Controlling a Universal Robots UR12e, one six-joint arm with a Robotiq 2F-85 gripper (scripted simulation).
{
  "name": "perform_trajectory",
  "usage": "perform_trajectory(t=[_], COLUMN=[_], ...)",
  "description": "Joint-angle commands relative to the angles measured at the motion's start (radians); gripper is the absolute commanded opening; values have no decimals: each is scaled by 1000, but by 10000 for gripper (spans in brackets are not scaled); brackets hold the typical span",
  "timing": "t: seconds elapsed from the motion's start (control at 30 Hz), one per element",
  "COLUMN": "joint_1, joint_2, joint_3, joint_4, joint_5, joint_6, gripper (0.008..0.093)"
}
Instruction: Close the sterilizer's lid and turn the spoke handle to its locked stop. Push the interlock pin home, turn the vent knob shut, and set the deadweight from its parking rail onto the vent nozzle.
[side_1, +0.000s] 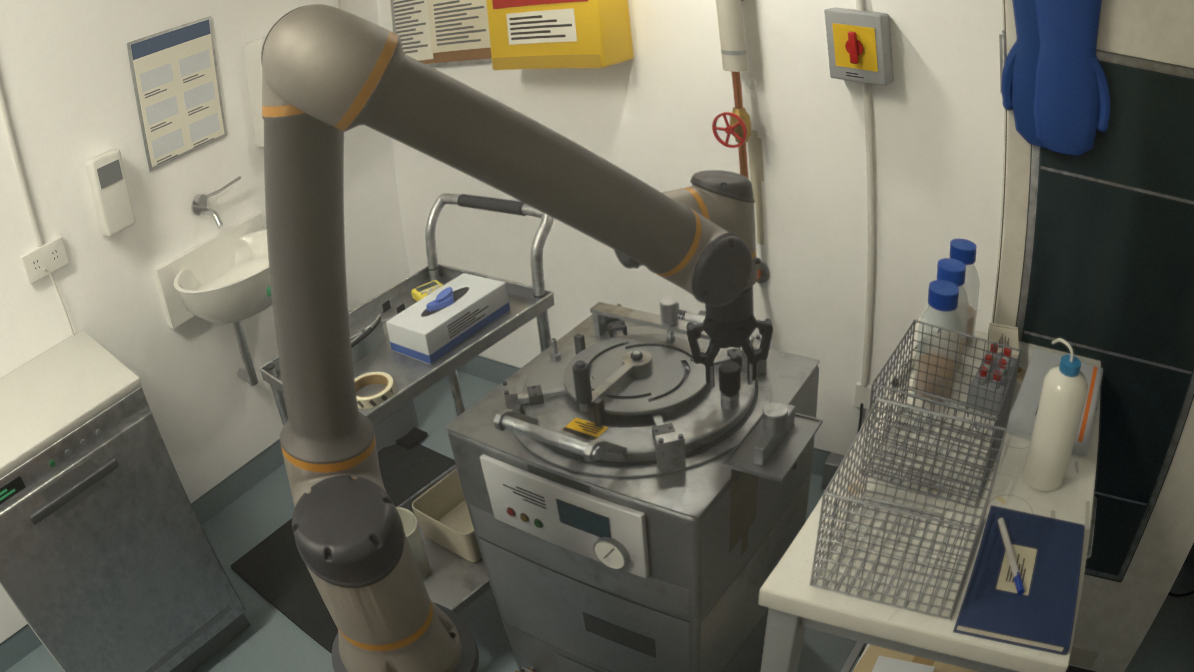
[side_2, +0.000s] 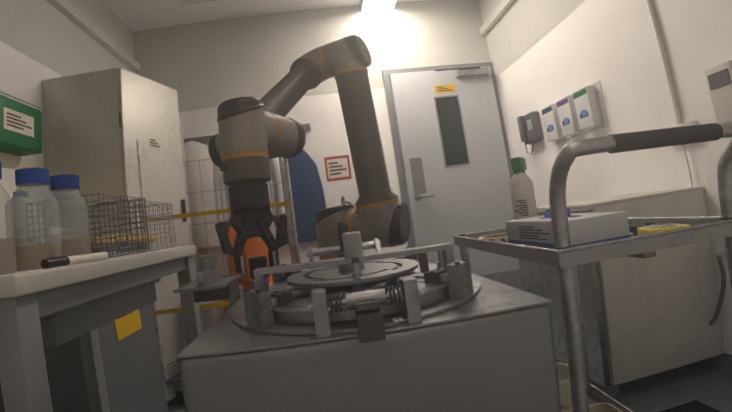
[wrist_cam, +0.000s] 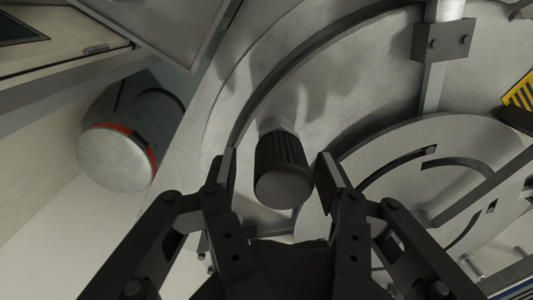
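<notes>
The black ribbed vent knob (wrist_cam: 282, 167) (side_1: 730, 377) stands upright on the right side of the closed sterilizer lid (side_1: 639, 392). My gripper (wrist_cam: 276, 179) (side_1: 729, 351) hangs open just above it, a finger on either side, holding nothing. The spoke handle (side_1: 617, 374) lies across the lid's hub plate. The grey deadweight (wrist_cam: 119, 149) (side_1: 775, 421) sits on its parking rail, off the lid's right edge. In the second side camera my gripper (side_2: 251, 233) is partly hidden behind the lid hardware. I cannot make out the interlock pin or the vent nozzle with certainty.
Wire baskets (side_1: 919, 467) and blue-capped bottles (side_1: 948, 300) stand on the white table right of the sterilizer. A steel trolley (side_1: 443, 334) with a tissue box stands to its left. The wall with a pipe and red valve (side_1: 731, 129) is close behind.
</notes>
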Motion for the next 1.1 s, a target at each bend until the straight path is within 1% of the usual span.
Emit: perform_trajectory(t=[0.0, 0.23, 0.27, 1.07], joint_1=[0, 0, 0, 0], joint_2=[0, 0, 0, 0], joint_3=[-1, -1, -1, -1], joint_4=[0, 0, 0, 0], joint_5=[0, 0, 0, 0], joint_6=[0, 0, 0, 0], gripper=[630, 630, 615, 135])
